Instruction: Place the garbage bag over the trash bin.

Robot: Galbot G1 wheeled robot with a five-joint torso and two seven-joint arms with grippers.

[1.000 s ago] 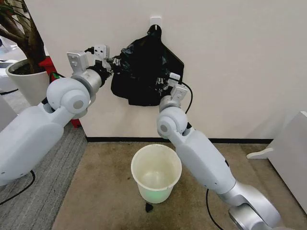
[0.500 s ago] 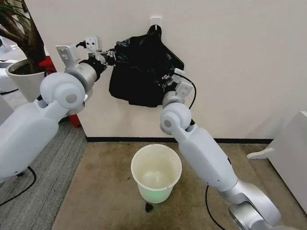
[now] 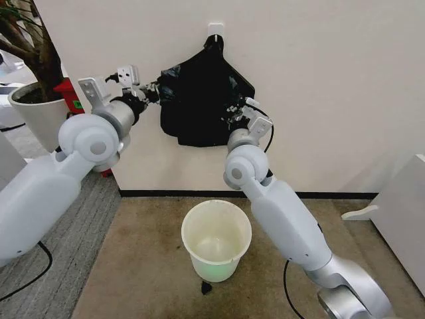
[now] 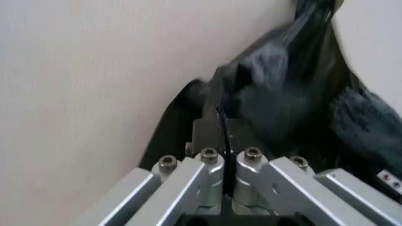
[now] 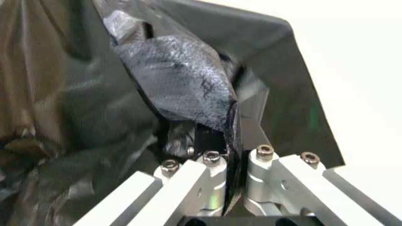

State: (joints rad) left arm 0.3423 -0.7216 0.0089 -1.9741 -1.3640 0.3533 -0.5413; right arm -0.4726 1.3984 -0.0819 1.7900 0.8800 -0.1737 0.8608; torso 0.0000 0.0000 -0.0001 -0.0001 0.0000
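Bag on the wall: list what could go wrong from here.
1. The bag hangs from the hook while the left claw and right claw pinch it; pulling may tear the thin plastic.
2. Each claw grips just a thin fold, so an edge could slip free.
3. The bin stands loose on the floor below; a dragging bag could tip it.

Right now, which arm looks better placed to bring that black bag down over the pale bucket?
Probably the right. Both grippers are shut on the garbage bag, which still hangs from the wall hook. The right gripper grips lower, almost above the trash bin; the left gripper holds the bag's upper edge, off to the side.
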